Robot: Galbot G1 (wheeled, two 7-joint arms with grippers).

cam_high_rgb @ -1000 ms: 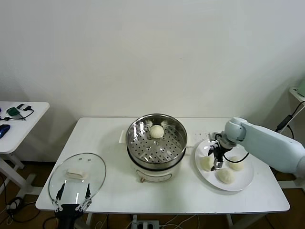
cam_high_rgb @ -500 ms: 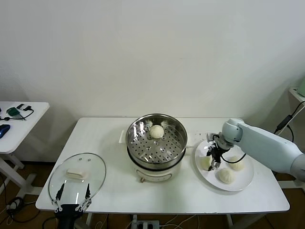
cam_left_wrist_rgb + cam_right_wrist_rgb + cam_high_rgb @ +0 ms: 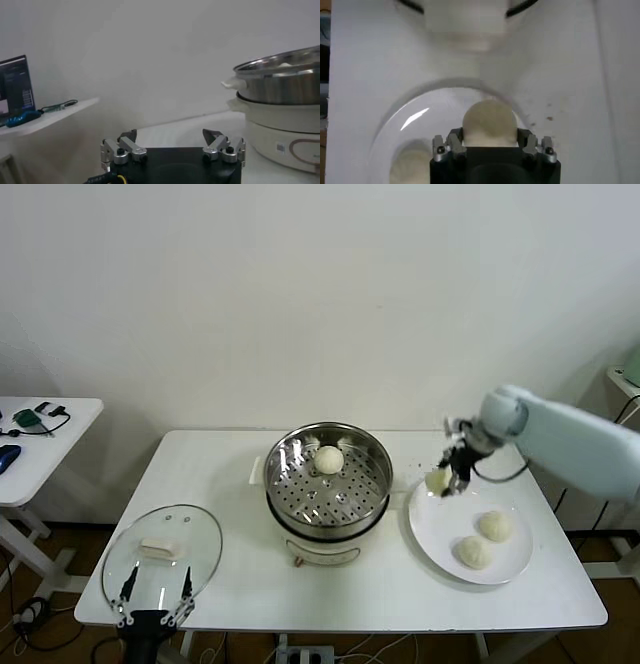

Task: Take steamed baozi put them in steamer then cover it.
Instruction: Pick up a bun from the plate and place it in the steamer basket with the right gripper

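Observation:
My right gripper is shut on a cream-white baozi and holds it in the air above the far left rim of the white plate. The right wrist view shows that baozi clamped between both fingers over the plate. Two more baozi lie on the plate. One baozi rests inside the steel steamer, toward its back. The glass cover lies flat on the table's front left corner, its white handle up. My left gripper hangs open at the table's front edge by the cover.
The steamer stands mid-table on its white base. A small side table with gadgets stands off to the left. A white wall runs behind the table.
My right gripper closed on the plate's left baozi and lifted it up and back, off the plate. The left arm has not moved.

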